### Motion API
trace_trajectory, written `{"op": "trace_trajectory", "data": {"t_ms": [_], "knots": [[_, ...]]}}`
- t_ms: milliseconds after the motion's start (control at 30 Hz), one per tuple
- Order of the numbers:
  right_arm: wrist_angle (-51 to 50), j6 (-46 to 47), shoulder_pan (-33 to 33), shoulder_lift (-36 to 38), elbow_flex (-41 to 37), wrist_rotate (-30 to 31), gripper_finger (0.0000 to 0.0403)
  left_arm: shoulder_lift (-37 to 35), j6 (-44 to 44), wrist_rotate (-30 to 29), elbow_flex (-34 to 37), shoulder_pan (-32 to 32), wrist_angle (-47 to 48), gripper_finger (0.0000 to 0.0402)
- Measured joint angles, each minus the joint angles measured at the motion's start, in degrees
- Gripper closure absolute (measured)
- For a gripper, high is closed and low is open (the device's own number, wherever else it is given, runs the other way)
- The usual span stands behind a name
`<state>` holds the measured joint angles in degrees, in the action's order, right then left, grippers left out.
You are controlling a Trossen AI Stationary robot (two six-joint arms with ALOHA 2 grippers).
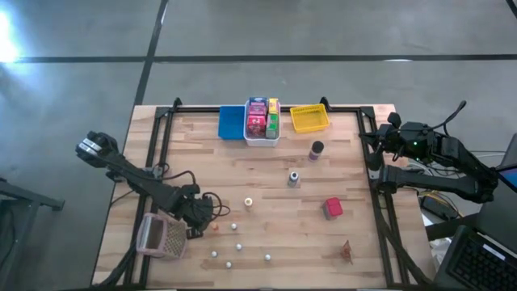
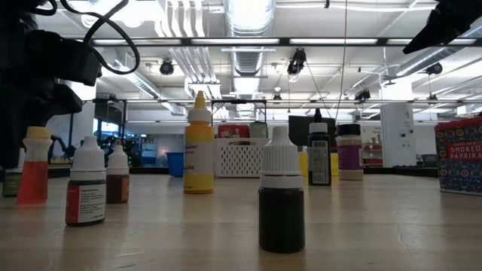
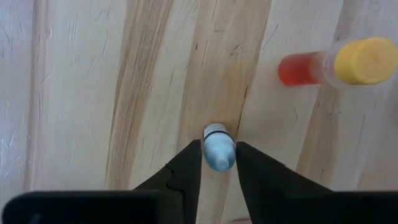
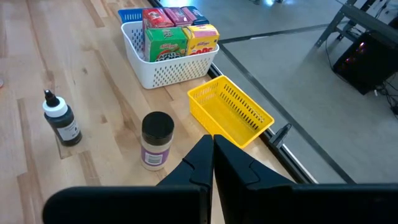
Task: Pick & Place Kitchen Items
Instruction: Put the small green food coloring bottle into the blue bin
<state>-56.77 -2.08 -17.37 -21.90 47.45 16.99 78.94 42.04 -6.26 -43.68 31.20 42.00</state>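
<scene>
Your left gripper (image 3: 217, 163) pinches a pale blue-capped dropper bottle (image 3: 219, 148); an orange bottle (image 3: 323, 65) lies at 2 o'clock. Right gripper (image 4: 213, 152) is pressed together.

Open tabletop (image 1: 339, 242), small bottles (image 1: 234, 246) scattered

Left claw (image 3: 219, 163) fingers flank blue-capped bottle (image 3: 219, 147); yellow-capped orange bottle (image 3: 336, 65) lies nearby.

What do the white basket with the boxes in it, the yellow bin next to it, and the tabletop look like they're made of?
The white basket looks like moulded plastic, matte, with a regular perforated wall. The yellow bin also seems plastic, slightly glossy, its sides slotted like a grid. The tabletop appears to be wood, likely butcher block: pale joined strips with visible grain and a smooth finish.
</scene>
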Motion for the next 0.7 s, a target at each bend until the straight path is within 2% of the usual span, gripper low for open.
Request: {"op": "trace_trajectory", "data": {"t_ms": [267,700], "knots": [[0.01,0.00,0.00,0.01,0.01,0.00,0.0394,0.00,0.00,0.00,0.00,0.00,0.00,0.0318],[0.00,0.00,-0.02,0.01,0.00,-0.01,0.0394,-2.38,-0.04,0.01,-2.25,-0.94,1.68,0.0321]]}}
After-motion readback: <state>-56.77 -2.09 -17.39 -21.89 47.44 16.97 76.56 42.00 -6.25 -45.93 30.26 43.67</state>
